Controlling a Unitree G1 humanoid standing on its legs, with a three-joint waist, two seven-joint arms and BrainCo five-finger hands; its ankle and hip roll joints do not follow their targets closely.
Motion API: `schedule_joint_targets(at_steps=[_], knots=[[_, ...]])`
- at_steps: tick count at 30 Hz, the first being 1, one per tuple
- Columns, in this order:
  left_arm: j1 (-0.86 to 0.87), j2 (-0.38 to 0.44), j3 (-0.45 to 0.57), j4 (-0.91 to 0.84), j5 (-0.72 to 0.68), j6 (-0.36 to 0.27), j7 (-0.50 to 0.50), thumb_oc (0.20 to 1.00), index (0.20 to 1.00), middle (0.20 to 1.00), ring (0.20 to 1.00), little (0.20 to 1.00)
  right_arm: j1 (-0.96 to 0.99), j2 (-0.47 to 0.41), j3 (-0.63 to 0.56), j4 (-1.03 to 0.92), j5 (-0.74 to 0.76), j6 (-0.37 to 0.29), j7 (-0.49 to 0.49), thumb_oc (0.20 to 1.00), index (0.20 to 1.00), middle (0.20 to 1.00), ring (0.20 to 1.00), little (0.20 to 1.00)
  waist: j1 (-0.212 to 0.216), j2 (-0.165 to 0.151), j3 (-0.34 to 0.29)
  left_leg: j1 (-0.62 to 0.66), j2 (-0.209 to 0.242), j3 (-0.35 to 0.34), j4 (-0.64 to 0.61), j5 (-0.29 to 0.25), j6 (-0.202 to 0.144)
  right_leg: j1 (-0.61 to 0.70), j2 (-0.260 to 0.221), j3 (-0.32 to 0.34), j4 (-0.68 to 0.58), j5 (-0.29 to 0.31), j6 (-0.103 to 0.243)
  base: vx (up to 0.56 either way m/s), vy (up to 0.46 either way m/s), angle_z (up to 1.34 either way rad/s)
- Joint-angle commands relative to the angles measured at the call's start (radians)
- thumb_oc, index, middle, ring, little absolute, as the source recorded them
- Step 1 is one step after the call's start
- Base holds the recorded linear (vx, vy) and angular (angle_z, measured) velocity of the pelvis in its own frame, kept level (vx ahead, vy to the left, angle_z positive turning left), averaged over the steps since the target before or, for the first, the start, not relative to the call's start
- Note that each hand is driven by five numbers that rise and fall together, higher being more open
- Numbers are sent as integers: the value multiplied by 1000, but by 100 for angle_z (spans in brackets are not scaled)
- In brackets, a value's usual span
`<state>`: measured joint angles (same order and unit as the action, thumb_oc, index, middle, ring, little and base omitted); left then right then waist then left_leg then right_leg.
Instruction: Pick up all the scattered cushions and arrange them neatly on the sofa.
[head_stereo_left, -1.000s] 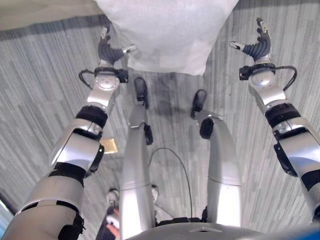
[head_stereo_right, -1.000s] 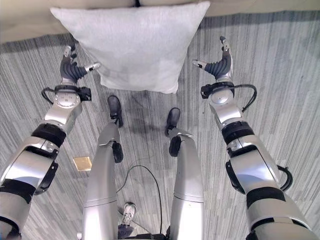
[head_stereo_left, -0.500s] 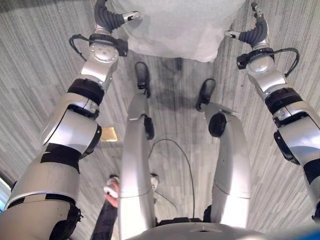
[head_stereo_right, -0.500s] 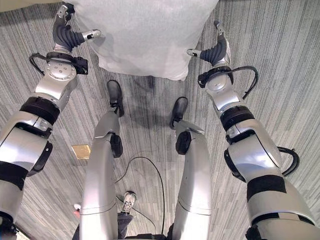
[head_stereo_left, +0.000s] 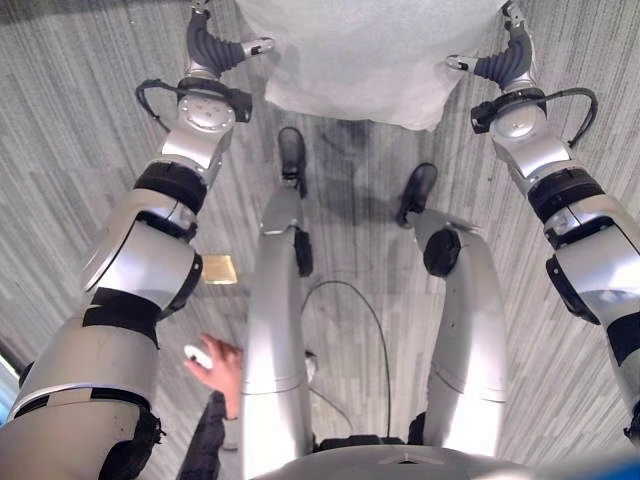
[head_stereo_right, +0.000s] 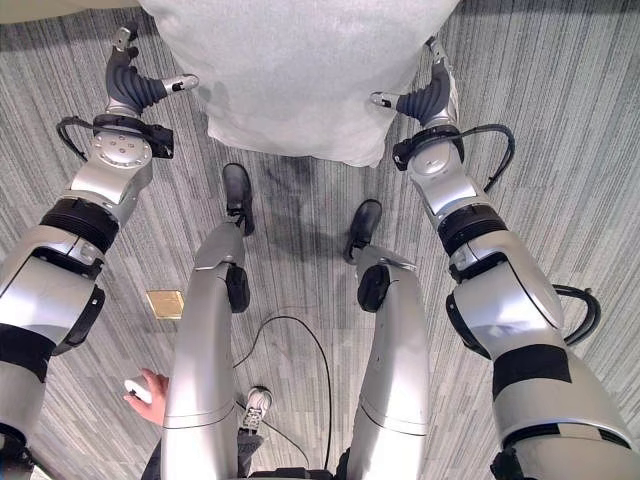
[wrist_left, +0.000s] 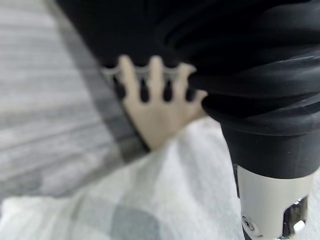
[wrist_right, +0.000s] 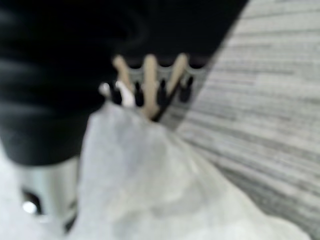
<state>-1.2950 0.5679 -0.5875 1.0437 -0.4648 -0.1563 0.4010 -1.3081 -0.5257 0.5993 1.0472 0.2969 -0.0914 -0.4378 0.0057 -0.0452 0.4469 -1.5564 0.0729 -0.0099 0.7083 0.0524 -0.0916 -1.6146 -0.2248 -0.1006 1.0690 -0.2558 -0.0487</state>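
A light grey cushion (head_stereo_right: 300, 70) lies on the striped grey carpet between my two hands. My left hand (head_stereo_right: 128, 85) stands at its left side with straight fingers, its thumb pointing at the cushion's edge. My right hand (head_stereo_right: 425, 95) is at the cushion's right side, thumb against the fabric. In the left wrist view the straight fingers (wrist_left: 150, 95) reach past the cushion (wrist_left: 150, 200). The right wrist view has the cushion (wrist_right: 150, 190) lying up against my fingers (wrist_right: 150, 80). Both hands are open.
A beige strip (head_stereo_right: 60, 8), perhaps the sofa's base, runs along the far left. A small tan floor plate (head_stereo_right: 165, 303) sits in the carpet at the left. A person's hand (head_stereo_right: 145, 392) with a small white thing shows low down behind me.
Both hands have come down a little at the cushion's two sides. The camera has hardly moved. A person's hand has come up into view at the lower left.
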Motion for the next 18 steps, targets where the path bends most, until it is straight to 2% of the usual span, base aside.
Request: schedule_joint_targets(at_steps=[1, 12, 18], knots=[[17, 6, 73, 21, -30, -26, 42, 1000, 1000, 1000, 1000, 1000, -75, -15, 59, 15, -11, -6, -43, 1000, 1000, 1000, 1000, 1000, -22, 61, -7, -13, 6, -25, 210, -195, 14, 45, 54, 81, -173, 123, 157, 0, 0, 0], [31, -9, 72, -38, -46, -52, 82, 1000, 1000, 1000, 1000, 1000, -77, 21, 28, 105, -17, 49, -110, 1000, 1000, 1000, 1000, 1000, -22, 56, 10, -13, 3, -26, 210, -192, 8, 45, 59, 76, -162, 118, 150, 1, -4, 1], [13, -41, 60, -38, -54, -49, 75, 1000, 1000, 1000, 1000, 1000, -85, 36, 30, 114, 3, 46, -103, 1000, 1000, 1000, 1000, 1000, -24, 53, 2, -13, 4, -26, 203, -189, 6, 45, 66, 77, -167, 123, 151, 0, 0, 0]])
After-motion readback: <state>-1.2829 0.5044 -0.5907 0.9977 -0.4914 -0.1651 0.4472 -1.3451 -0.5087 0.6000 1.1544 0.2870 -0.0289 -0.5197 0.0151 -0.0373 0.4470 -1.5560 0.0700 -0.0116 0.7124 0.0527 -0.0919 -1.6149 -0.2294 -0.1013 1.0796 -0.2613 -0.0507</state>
